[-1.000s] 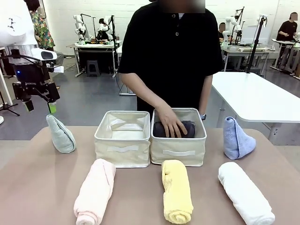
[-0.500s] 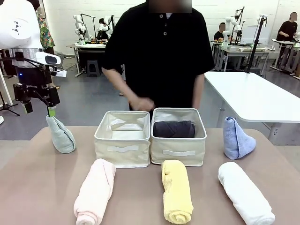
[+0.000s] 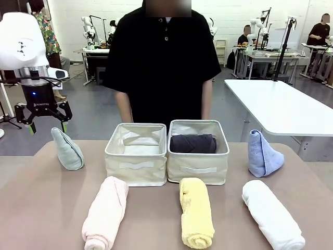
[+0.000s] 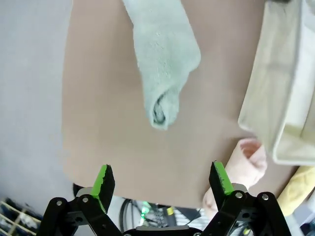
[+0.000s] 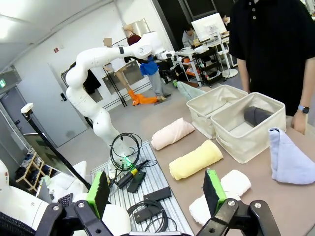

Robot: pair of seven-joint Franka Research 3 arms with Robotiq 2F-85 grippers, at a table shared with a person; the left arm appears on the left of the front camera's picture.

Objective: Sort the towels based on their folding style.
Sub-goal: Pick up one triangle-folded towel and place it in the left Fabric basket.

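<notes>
My left gripper [image 3: 48,126] hangs open just above the tip of the pale teal cone-folded towel [image 3: 67,150], which the left wrist view shows as a teal towel [image 4: 162,64] ahead of my open left gripper [image 4: 162,179]. A dark grey rolled towel [image 3: 193,143] lies in the right basket [image 3: 197,169]. The left basket [image 3: 136,165] holds nothing. Along the front lie the pink roll [image 3: 105,212], yellow roll [image 3: 196,212] and white roll [image 3: 272,214]. A light blue cone towel [image 3: 263,153] stands at the right. My right gripper [image 5: 156,191] is open, high above the table's right side.
A person in a black shirt [image 3: 164,62] stands behind the baskets, arms down at the sides. The left basket's wall [image 4: 285,98] lies right of the teal towel in the left wrist view. Bare table [image 3: 47,203] spreads at the front left.
The person's hand has left the right basket, with the dark grey towel staying inside. My left gripper has turned and shifted slightly over the teal towel.
</notes>
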